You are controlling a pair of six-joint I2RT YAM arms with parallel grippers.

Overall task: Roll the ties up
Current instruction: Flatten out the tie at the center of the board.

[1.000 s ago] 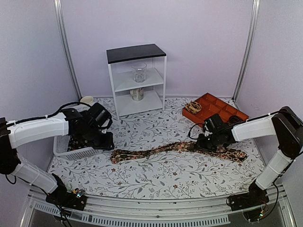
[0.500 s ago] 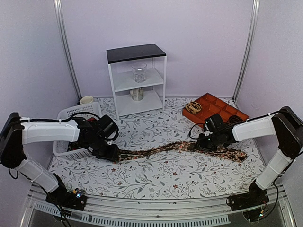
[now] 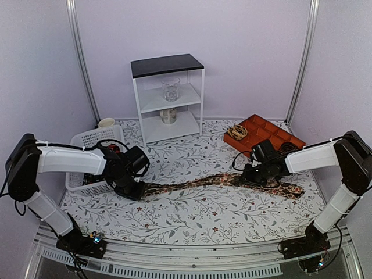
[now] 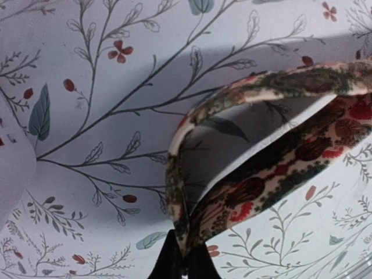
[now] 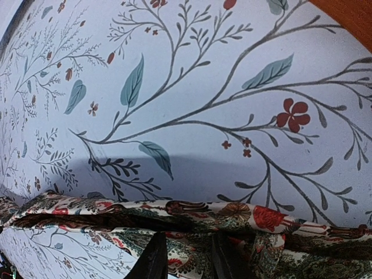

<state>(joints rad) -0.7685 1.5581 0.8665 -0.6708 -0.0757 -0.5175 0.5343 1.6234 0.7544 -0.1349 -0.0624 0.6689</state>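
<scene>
On the floral worktop (image 3: pixel 192 224), the tie (image 3: pixel 192 185) stretches between a white basket (image 3: pixel 86 187) and an orange tray (image 3: pixel 273 133), with a white shelf unit (image 3: pixel 167 65) behind. The right gripper (image 3: pixel 247 178) stands part open over it toward its right end. The left gripper (image 3: pixel 136 190), by the basket a second ago, now clamps tight on its left end.

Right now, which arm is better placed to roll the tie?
Left, probably: the left gripper pinches the end of the floral tie, looped up; the right gripper is part open over it farther along.
</scene>
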